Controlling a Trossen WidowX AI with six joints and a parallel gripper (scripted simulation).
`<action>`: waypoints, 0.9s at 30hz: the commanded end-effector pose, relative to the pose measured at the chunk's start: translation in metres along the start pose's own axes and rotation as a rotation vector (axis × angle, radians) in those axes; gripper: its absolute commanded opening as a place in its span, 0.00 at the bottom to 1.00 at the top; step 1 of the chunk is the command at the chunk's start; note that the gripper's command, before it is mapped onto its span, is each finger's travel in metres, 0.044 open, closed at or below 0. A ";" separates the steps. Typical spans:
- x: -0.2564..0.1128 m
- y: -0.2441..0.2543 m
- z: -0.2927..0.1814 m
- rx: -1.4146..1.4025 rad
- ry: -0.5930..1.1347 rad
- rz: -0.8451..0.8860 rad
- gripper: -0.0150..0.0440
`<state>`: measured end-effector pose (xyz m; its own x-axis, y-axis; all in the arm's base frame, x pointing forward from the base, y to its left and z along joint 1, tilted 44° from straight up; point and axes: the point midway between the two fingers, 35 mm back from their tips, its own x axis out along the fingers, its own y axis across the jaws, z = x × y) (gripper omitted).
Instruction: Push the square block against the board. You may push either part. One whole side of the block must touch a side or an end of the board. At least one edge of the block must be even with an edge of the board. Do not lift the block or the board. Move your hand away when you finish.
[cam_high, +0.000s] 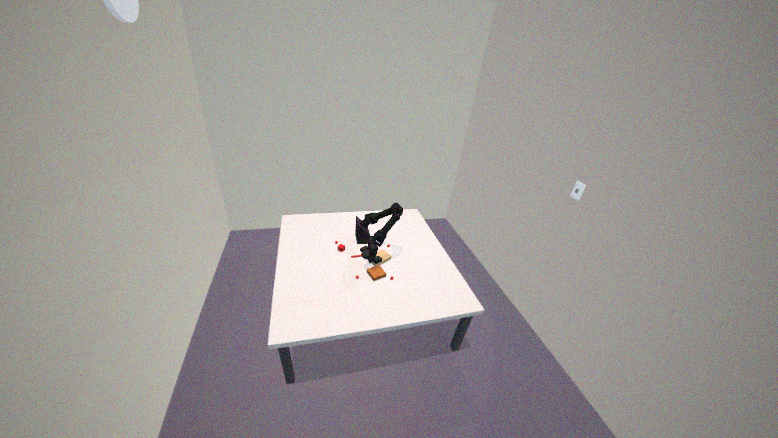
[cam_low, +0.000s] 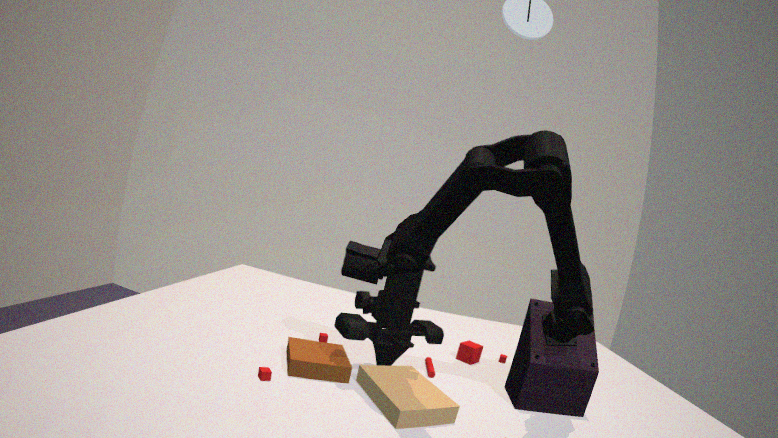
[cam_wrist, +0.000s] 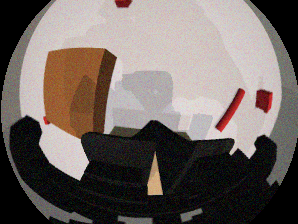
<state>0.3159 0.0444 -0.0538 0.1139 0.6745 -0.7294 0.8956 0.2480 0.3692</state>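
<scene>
The orange-brown square block (cam_high: 376, 272) (cam_low: 317, 359) (cam_wrist: 70, 82) lies flat on the table. The pale tan board (cam_high: 385, 256) (cam_low: 405, 383) lies flat beside it, turned at an angle to it, with a narrow gap between them. In the wrist view, the fingers hide most of the board. My gripper (cam_high: 377, 261) (cam_low: 385, 363) (cam_wrist: 153, 123) is shut and empty, pointing down. Its tips are low, just behind the board's far end in the exterior view, near the gap. Whether they touch the board or the table is unclear.
A red rod (cam_high: 356, 255) (cam_low: 430, 366) (cam_wrist: 230, 110) lies beside the board. A larger red cube (cam_high: 341, 247) (cam_low: 469, 352) stands nearer the arm's base (cam_low: 555, 380). Small red cubes (cam_high: 357, 276) (cam_low: 264, 373) lie around the block and elsewhere on the white table (cam_high: 326, 315).
</scene>
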 end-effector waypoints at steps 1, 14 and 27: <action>0.003 -0.001 -0.004 0.004 0.015 -0.005 0.25; 0.003 -0.001 -0.004 0.004 0.015 -0.005 0.25; 0.003 0.000 0.011 0.004 0.014 -0.005 0.25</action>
<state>0.3173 0.0425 -0.0601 0.0993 0.6799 -0.7265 0.9001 0.2499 0.3569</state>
